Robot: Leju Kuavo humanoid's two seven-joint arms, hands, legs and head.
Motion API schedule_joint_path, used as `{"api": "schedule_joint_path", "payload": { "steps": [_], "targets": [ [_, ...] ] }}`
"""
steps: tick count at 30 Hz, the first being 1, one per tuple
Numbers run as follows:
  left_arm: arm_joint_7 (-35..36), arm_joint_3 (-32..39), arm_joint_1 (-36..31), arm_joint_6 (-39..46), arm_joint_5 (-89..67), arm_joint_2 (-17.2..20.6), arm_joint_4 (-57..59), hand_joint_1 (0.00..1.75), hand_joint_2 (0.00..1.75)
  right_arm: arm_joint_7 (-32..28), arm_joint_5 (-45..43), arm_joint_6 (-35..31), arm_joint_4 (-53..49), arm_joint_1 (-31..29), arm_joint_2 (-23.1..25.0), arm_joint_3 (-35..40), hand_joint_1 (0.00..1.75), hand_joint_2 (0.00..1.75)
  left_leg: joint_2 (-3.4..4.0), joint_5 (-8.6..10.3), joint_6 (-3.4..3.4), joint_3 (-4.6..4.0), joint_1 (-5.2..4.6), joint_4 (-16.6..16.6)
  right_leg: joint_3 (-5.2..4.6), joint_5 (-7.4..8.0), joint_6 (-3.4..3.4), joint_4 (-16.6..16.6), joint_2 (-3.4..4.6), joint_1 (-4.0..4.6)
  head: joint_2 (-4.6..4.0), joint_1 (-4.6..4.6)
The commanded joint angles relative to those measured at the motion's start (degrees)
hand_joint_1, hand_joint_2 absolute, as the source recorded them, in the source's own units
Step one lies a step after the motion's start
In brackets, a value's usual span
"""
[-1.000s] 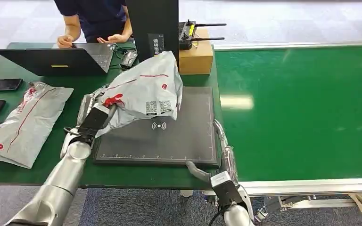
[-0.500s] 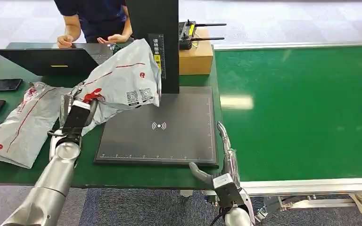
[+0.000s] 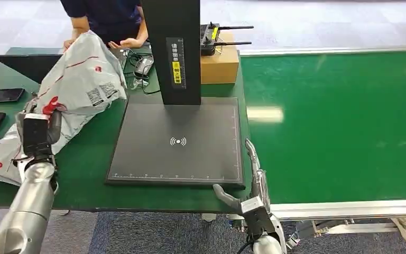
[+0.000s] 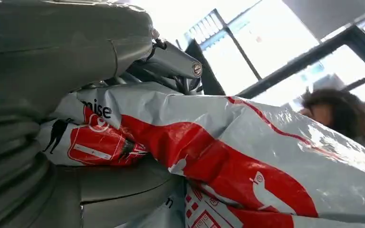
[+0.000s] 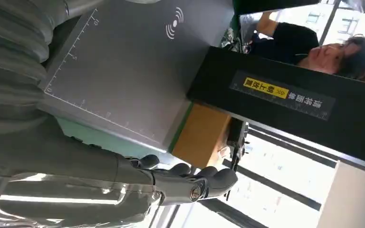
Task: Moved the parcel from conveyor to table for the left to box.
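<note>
Over the table's left side (image 3: 92, 159), left hand (image 3: 36, 132) gripping grey-and-red parcel (image 3: 84, 79) aloft above another parcel (image 3: 0, 153); right hand (image 3: 248, 180) spread, empty, beside scanner pad (image 3: 180, 143).

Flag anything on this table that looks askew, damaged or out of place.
Nothing looks damaged or spilled. The left hand holds a crumpled grey parcel up in the air, over the table's left side, above another grey parcel lying flat there. The scanner pad sits square. The right hand is open at the table edge.
</note>
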Motion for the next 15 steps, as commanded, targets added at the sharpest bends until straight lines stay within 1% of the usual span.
{"api": "schedule_joint_path", "payload": {
  "steps": [1,2,6,7,8,9,10,11,12,13,14,15],
  "targets": [
    [1.2,6.3,-2.8,3.1,1.1,2.3,6.4,1.75,1.75,0.1,-0.5,0.0,2.6,-2.1,-1.2,0.4,0.00,1.75,-0.01,0.01,-0.16,0.10,0.09,0.0,0.12,0.04,0.14,-0.1,0.06,0.05,0.00,0.00],
    [1.2,6.3,-3.1,3.0,1.0,2.3,6.6,1.75,1.75,0.1,-0.6,-0.1,2.6,-1.9,-1.2,0.5,0.00,1.75,-0.04,0.01,-0.12,0.03,0.07,0.0,0.07,0.02,0.10,-0.1,0.00,0.04,0.00,0.00],
    [2.2,8.0,-5.2,9.1,-0.1,3.1,10.6,1.75,1.75,0.2,-0.8,-0.9,1.7,-0.8,-1.5,1.0,0.00,1.75,-0.14,0.01,-0.12,0.00,0.09,0.0,0.08,0.00,0.09,-0.1,-0.10,0.05,0.00,0.00],
    [2.5,11.8,-4.7,9.7,-2.8,3.1,10.3,1.75,1.75,0.2,-0.6,-1.2,1.0,-0.2,-1.4,1.0,0.00,1.75,-0.15,0.01,-0.17,0.04,0.10,0.0,0.12,0.00,0.12,-0.1,-0.08,0.06,0.00,0.00],
    [2.4,11.9,-4.6,9.7,-2.8,3.1,10.4,1.75,1.75,0.2,-0.6,-1.2,1.0,-0.2,-1.4,1.1,0.00,1.75,-0.13,0.00,-0.13,0.01,0.07,0.0,0.07,-0.01,0.09,-0.1,-0.08,0.03,0.00,0.00],
    [2.7,19.0,-4.3,9.7,-9.7,2.0,9.2,1.75,1.75,0.4,-0.2,-1.6,0.6,0.1,-1.3,1.2,0.00,1.75,-0.04,-0.01,-0.10,0.00,0.06,0.0,0.04,0.00,0.06,-0.1,0.00,0.03,0.00,0.00],
    [4.1,24.1,-4.1,9.7,-15.5,1.2,7.5,1.75,1.75,0.6,0.0,-1.7,0.4,0.1,-1.3,1.2,0.00,1.75,-0.07,-0.01,-0.14,0.07,0.07,0.0,0.12,-0.01,0.09,-0.1,-0.01,0.03,0.00,0.00],
    [4.1,24.1,-4.1,9.7,-15.5,1.2,7.5,1.75,1.75,0.6,0.0,-1.7,0.4,0.1,-1.3,1.2,0.00,1.75,-0.04,-0.01,-0.09,0.00,0.05,0.0,0.03,0.00,0.05,0.0,0.00,0.03,0.00,0.00],
    [5.1,28.7,-4.4,9.7,-20.5,0.2,6.7,1.75,1.75,0.9,0.2,-1.8,0.2,0.3,-1.3,1.2,0.00,1.75,-0.09,-0.02,-0.16,0.07,0.08,0.0,0.11,-0.02,0.09,-0.1,-0.02,0.04,0.00,-0.02],
    [5.5,31.9,-5.1,9.7,-23.5,0.0,7.0,1.75,1.75,1.0,0.3,-1.9,0.1,0.3,-1.3,1.1,0.00,1.75,-0.09,0.00,-0.10,-0.02,0.06,0.0,0.02,-0.01,0.07,0.0,-0.06,0.03,0.00,0.00],
    [5.5,31.9,-5.1,9.7,-23.5,0.0,7.0,1.75,1.75,1.0,0.3,-1.9,0.1,0.3,-1.3,1.1,0.00,1.75,-0.13,-0.01,-0.15,0.01,0.10,0.0,0.07,-0.01,0.10,-0.1,-0.07,0.06,0.00,0.00],
    [6.0,35.5,-6.2,9.7,-26.3,-0.1,7.8,1.75,1.75,1.0,0.3,-2.1,0.2,0.3,-1.3,1.1,0.00,1.75,-0.09,0.00,-0.11,-0.04,0.05,0.0,-0.02,-0.01,0.08,0.0,-0.04,0.03,0.00,-0.02]
  ]
}}
